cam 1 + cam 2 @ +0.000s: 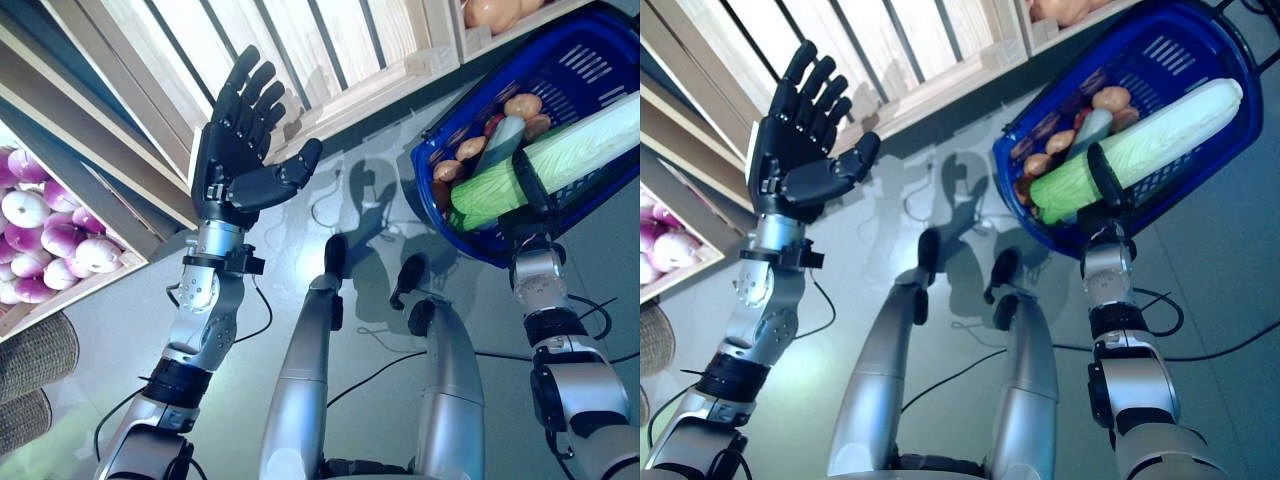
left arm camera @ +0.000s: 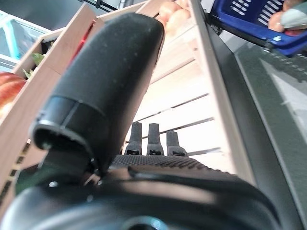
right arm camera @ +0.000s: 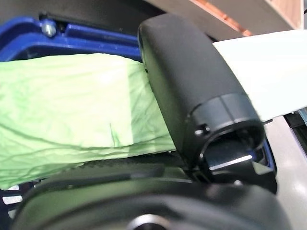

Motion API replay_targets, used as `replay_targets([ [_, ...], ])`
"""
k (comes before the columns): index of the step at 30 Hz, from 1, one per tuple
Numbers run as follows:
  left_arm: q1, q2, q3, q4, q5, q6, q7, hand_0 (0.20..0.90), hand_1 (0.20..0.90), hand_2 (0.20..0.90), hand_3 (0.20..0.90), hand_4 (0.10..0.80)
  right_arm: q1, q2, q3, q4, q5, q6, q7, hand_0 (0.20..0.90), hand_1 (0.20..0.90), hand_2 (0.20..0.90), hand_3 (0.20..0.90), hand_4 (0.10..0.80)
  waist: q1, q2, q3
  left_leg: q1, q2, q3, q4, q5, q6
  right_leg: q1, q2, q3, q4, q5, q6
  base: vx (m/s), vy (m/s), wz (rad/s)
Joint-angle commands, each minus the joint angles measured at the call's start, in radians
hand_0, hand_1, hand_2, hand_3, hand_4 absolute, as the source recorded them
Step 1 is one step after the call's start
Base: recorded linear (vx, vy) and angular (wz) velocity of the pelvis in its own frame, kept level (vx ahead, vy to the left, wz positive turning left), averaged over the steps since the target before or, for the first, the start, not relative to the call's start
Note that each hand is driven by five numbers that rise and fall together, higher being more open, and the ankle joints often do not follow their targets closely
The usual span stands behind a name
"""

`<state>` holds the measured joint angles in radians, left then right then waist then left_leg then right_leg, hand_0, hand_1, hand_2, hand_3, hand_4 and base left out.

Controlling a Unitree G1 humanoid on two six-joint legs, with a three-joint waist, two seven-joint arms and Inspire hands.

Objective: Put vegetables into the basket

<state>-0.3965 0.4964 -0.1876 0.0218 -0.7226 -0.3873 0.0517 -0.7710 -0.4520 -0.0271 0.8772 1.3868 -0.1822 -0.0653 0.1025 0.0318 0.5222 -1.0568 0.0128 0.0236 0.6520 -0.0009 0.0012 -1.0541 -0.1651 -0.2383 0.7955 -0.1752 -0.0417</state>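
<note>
Basket (image 1: 590, 70), one and blue, sits by our right side; over its rim lies one long cabbage (image 1: 1140, 140), with our right hand (image 1: 1108, 180) wrapped around it. Several small vegetables (image 1: 522, 105) lie inside. Our left hand (image 1: 240, 150) is raised, fingers spread, empty, near wooden shelves (image 1: 330, 50).

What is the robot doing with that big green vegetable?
The right robot hand is curled round a long pale green cabbage, holding it over the blue plastic basket, which already has small brown vegetables inside. The left robot hand is open and empty, raised in front of the slatted wooden shelf.
</note>
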Motion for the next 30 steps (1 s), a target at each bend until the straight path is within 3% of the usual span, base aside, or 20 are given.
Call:
replay_targets([
  [1,-0.033,0.016,0.048,-0.112,-0.007,-0.097,-0.022,0.900,0.900,0.900,0.900,0.800,-0.013,-0.107,-0.030,-0.072,0.032,-0.054,-0.046,0.900,0.900,0.900,0.900,0.800,0.002,0.041,-0.002,-0.021,-0.035,0.020,0.033,-0.080,-0.005,0.017,0.019,0.018,-0.020,0.078,0.035,0.101,-0.052,0.08],
  [7,-0.006,0.035,0.056,-0.125,-0.031,-0.063,-0.088,0.900,0.900,0.900,0.900,0.800,-0.013,-0.116,-0.051,-0.079,0.047,-0.059,-0.103,0.900,0.900,0.900,0.900,0.800,0.008,0.046,-0.002,-0.052,-0.046,0.012,0.107,-0.123,-0.008,-0.010,0.016,0.028,0.050,0.052,0.048,0.032,-0.031,0.07],
  [14,0.001,0.063,0.042,-0.158,-0.106,-0.009,-0.169,0.900,0.900,0.900,0.900,0.800,-0.013,-0.138,-0.046,-0.002,0.071,0.049,-0.236,0.900,0.900,0.900,0.900,0.800,0.013,0.049,-0.002,-0.042,-0.035,0.024,0.145,-0.146,-0.001,0.004,0.013,0.017,0.080,0.046,0.045,-0.005,-0.002,-0.02],
  [21,0.011,0.090,0.031,-0.181,-0.109,0.016,-0.177,0.900,0.900,0.900,0.900,0.800,-0.001,-0.125,-0.030,0.002,0.054,0.044,-0.219,0.900,0.900,0.900,0.900,0.800,0.013,0.046,-0.002,0.038,-0.024,0.038,0.072,-0.086,0.000,0.088,0.030,0.014,-0.008,0.096,0.043,-0.023,-0.005,-0.02],
  [24,0.033,0.096,0.041,-0.189,-0.132,0.024,-0.194,0.900,0.900,0.900,0.900,0.800,0.041,-0.109,0.001,-0.024,-0.164,0.024,-0.199,0.900,0.900,0.900,0.900,0.800,0.009,0.030,-0.002,0.146,-0.021,0.030,-0.025,-0.053,-0.017,0.199,0.048,0.024,-0.142,0.121,0.049,-0.039,-0.003,-0.01],
  [30,0.082,0.082,0.036,-0.162,-0.064,0.041,-0.229,0.900,0.900,0.900,0.900,0.800,0.222,-0.038,0.064,-0.141,-0.341,-0.021,-0.178,0.900,0.900,0.900,0.900,0.800,-0.009,-0.028,-0.002,0.432,-0.020,0.064,-0.272,0.003,-0.047,0.513,0.078,-0.011,-0.431,0.146,0.064,-0.061,0.021,-0.05],
])
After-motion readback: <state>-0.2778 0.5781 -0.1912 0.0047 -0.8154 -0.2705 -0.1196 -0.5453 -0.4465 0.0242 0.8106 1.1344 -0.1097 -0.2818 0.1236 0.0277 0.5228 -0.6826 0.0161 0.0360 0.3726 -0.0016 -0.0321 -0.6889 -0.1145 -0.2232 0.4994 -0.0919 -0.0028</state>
